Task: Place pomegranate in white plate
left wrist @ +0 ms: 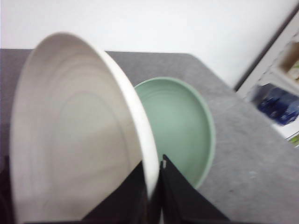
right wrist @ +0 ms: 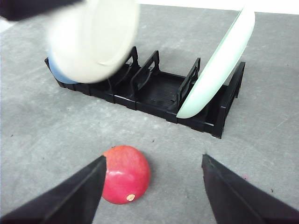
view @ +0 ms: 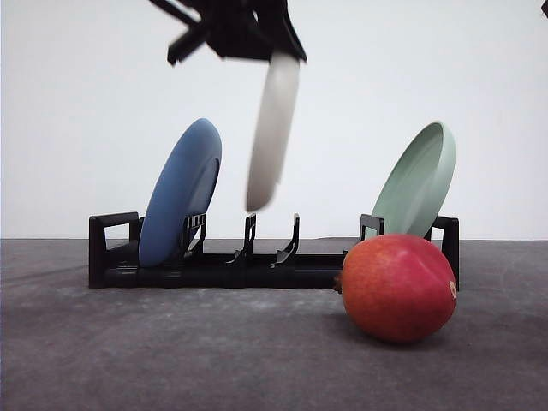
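Observation:
The white plate hangs on edge in the air above the rack's middle slots, blurred by motion. My left gripper is shut on its upper rim. The left wrist view shows the plate's hollow face with its rim pinched between my left gripper. In the right wrist view the white plate floats over the rack's left part. The pomegranate lies on the grey table in front of the rack's right end. My right gripper hovers open above the table, and the pomegranate sits just inside its left finger.
A black dish rack stands across the table's middle. A blue plate leans in its left slot and a pale green plate in its right end. The green plate sits to the right of the white one. A shelf stands beyond the table edge.

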Motion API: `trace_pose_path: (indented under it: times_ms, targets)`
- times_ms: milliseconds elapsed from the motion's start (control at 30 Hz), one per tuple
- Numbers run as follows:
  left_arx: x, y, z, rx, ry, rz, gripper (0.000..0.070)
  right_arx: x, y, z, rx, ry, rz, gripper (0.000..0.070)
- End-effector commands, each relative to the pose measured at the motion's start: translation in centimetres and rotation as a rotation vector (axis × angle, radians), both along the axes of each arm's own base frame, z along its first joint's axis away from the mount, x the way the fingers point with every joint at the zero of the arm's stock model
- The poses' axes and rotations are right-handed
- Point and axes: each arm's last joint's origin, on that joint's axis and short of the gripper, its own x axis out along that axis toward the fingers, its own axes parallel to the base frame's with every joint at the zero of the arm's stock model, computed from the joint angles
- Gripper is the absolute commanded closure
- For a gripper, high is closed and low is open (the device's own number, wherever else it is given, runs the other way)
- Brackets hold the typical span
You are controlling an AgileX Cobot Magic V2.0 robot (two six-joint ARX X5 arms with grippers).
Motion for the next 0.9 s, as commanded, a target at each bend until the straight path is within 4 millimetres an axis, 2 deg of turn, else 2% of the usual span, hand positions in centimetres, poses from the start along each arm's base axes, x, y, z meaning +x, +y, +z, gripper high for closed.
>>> trace_pose_path:
  times_ms: [0, 167, 300, 667, 733, 867]
  targets:
    - [-0.5, 0.0, 1.5, -0.070, 0.000, -0.034, 0.0690, 0.0, 0.0, 0.4, 0.014, -0.009, 0.001, 0.0301]
    - [-2.1, 1.2, 3.0, -0.164, 0.077, -0.098, 0.0690, 0.0, 0.0, 0.4, 0.018, -0.006, -0.001, 0.0300]
    - [-3.5, 2.3, 2.7, -0.236, 0.116, -0.134, 0.0690, 0.0, 0.0, 0.4, 0.023, -0.003, -0.003, 0.0300]
    - [-8.2, 6.8, -2.3, -0.433, -0.041, -0.167, 0.0690, -0.1, 0.0, 0.3, 0.036, 0.021, -0.012, 0.0300]
    - [-8.7, 7.4, -3.4, -0.409, -0.072, -0.171, 0.0690, -0.1, 0.0, 0.2, 0.036, 0.022, -0.012, 0.0300]
    - [-9.2, 7.7, -5.1, -0.210, -0.122, -0.219, 0.0691, -0.1, 0.0, 0.2, 0.033, 0.029, -0.012, 0.0300]
